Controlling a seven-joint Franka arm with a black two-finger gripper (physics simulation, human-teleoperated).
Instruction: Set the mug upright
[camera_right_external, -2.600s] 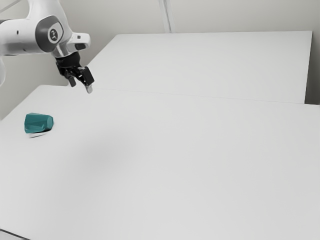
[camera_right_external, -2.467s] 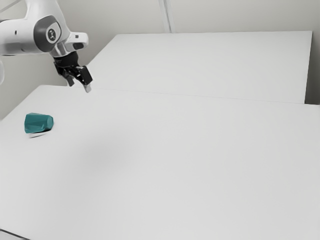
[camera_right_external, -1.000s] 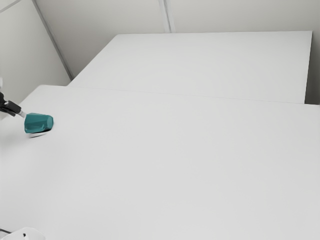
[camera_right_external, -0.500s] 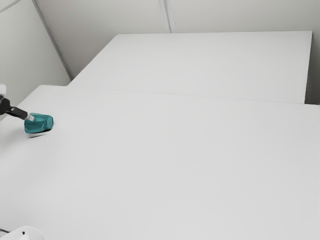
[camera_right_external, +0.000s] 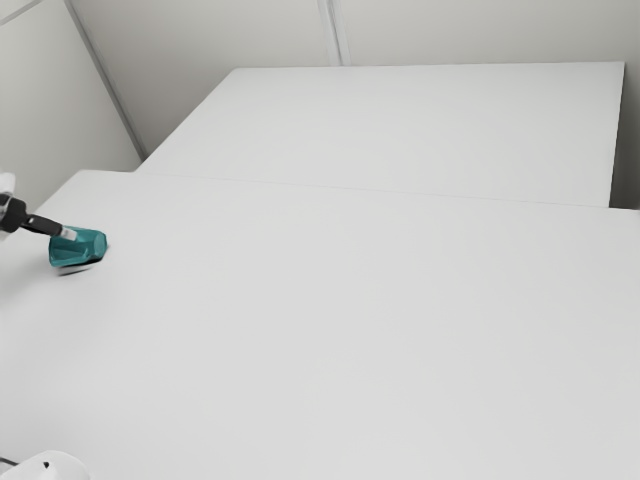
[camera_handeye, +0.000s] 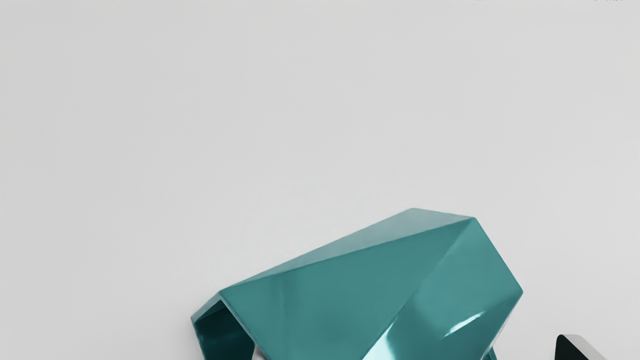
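From where I stand, the shiny teal faceted mug (camera_right_external: 85, 243) is lying on its side on the big plain white table (camera_right_external: 350, 330), over at the exterior view's left. The black two-finger gripper (camera_right_external: 67, 234) is right down at it, w/ a pale tip overlapping the mug in that view. Hand's released, AFAICT: in the wrist view the fingers (camera_handeye: 575, 348) stand wide apart w/ the mug btwn them, one just past its closed end w/ a gap, the other partly hidden at the dark open mouth; can't tell if that one's touching. Behind the table's a 2nd white flat surface (camera_right_external: 420, 130).
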